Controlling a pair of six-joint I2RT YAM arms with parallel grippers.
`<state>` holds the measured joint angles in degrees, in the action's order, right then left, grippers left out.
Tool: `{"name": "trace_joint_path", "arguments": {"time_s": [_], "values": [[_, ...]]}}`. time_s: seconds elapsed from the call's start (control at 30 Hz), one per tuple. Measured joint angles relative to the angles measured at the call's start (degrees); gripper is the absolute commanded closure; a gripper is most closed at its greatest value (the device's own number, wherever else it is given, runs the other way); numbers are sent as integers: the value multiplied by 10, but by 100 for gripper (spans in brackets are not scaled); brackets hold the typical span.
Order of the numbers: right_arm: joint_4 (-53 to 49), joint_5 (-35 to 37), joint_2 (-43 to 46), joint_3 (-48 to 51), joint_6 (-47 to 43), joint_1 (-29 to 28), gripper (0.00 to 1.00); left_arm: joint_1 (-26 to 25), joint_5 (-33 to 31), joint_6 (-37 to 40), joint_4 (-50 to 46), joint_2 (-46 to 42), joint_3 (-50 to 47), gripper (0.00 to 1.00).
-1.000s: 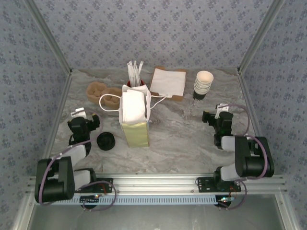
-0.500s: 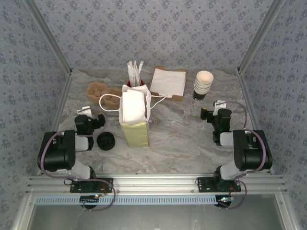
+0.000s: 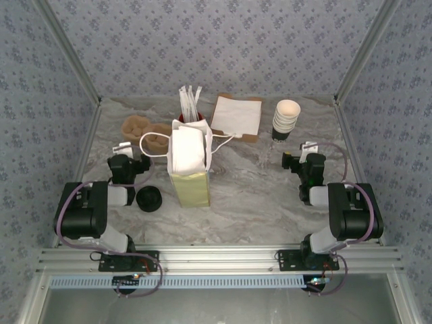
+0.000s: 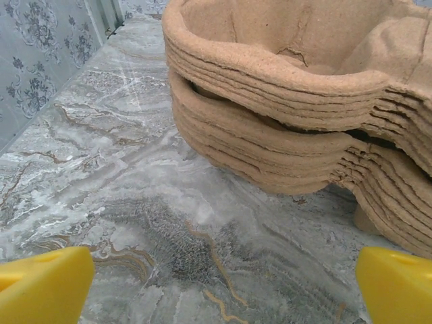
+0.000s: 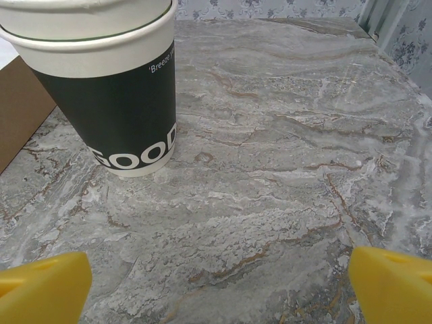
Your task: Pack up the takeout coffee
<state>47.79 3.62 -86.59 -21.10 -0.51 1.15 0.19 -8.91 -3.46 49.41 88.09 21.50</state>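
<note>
The takeout coffee cup point(image 3: 285, 120) stands at the back right, dark with a cream rim; in the right wrist view the cup point(image 5: 108, 101) is upright at the upper left, with a second rim nested above it. Its black lid point(image 3: 148, 198) lies on the table at the front left, beside the bag. My right gripper point(image 3: 302, 160) sits low just in front of the cup, open and empty point(image 5: 219, 287). My left gripper point(image 3: 125, 163) is open and empty point(image 4: 223, 290), low over the table, facing a stack of pulp cup carriers point(image 4: 283, 101).
A white-and-yellow paper bag point(image 3: 189, 165) stands in the middle with its string handles out. Behind it are a red holder of white sticks point(image 3: 191, 108) and white napkins on a brown board point(image 3: 237, 115). The pulp carriers point(image 3: 145, 131) lie at the back left.
The left arm has folded back and its gripper has moved away from the front, toward the pulp carriers. The right gripper edged toward the cup, then held still.
</note>
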Motion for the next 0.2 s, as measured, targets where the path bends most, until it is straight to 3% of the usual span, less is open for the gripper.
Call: {"name": "trace_joint_path", "arguments": {"time_s": [0.2], "values": [[0, 0, 0, 0, 0, 0, 0, 0, -2, 0, 0, 0, 0, 1]]}}
